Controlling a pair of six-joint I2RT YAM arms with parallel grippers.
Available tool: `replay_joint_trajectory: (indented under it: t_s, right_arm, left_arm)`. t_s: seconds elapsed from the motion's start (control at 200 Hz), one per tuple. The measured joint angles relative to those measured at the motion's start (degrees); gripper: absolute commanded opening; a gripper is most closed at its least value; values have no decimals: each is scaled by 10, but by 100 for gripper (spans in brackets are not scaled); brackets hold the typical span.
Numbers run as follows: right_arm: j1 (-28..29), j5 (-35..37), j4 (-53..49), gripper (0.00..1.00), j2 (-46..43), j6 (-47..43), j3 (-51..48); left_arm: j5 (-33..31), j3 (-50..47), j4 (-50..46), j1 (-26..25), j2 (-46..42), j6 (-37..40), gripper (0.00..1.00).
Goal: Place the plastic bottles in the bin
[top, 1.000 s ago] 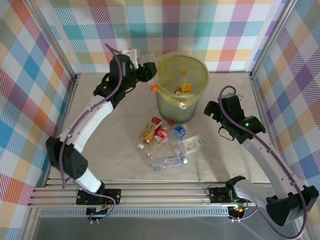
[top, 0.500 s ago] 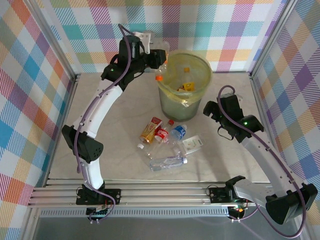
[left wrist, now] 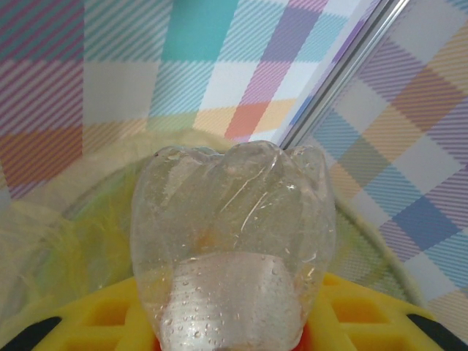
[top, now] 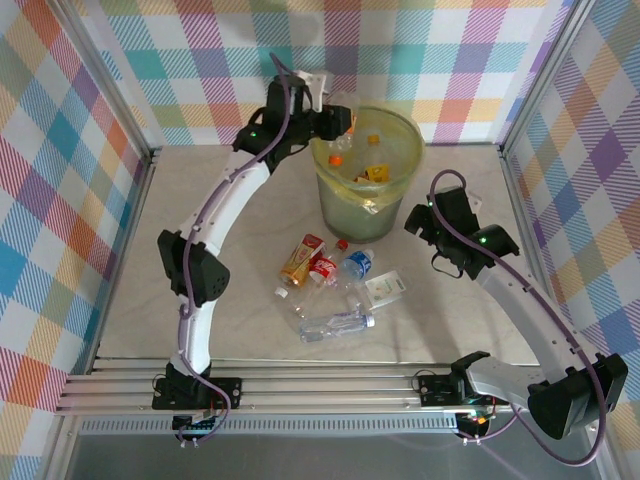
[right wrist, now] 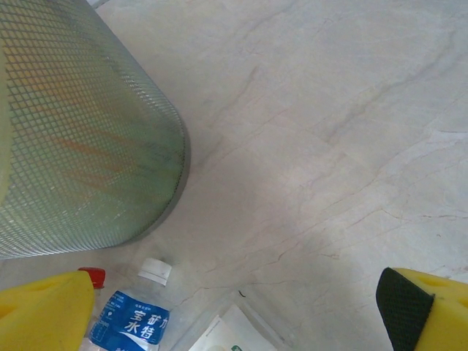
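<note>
Your table (top: 230,280) has a pale, marble-veined top. The bin (top: 365,210) stands on it toward the far middle. In front of the bin, plastic bottles (top: 322,268) lie in a loose cluster: an orange bottle (top: 302,258), a blue-labelled bottle (top: 356,264), a flattened white-labelled bottle (top: 385,288) and a clear bottle (top: 337,324) on its side.

A pale, marble-patterned table (top: 240,250) with thin grey veins is closed in on three sides by cloth walls (top: 450,60) of pastel plaid in blue, orange, teal, purple and white. Slanted aluminium posts (top: 110,85) stand at the back corners, and one post (left wrist: 344,73) crosses the plaid diagonally in the left wrist view. A ribbed aluminium rail (top: 330,388) runs along the near edge. A small white scrap (right wrist: 155,269) lies on the tabletop.
</note>
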Motion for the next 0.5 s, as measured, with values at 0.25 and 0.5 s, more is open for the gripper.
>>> replay_joint_trajectory:
  t_s: [0.25,0.5]
  right_arm:
    - [0,3,-31,100,-1,35,-21]
    - [0,-33,-49,100,-18,68,-75]
  left_arm:
    - [0,7,-15,-8,30,12,57]
    - [0,11,-24,-9,30,25,80]
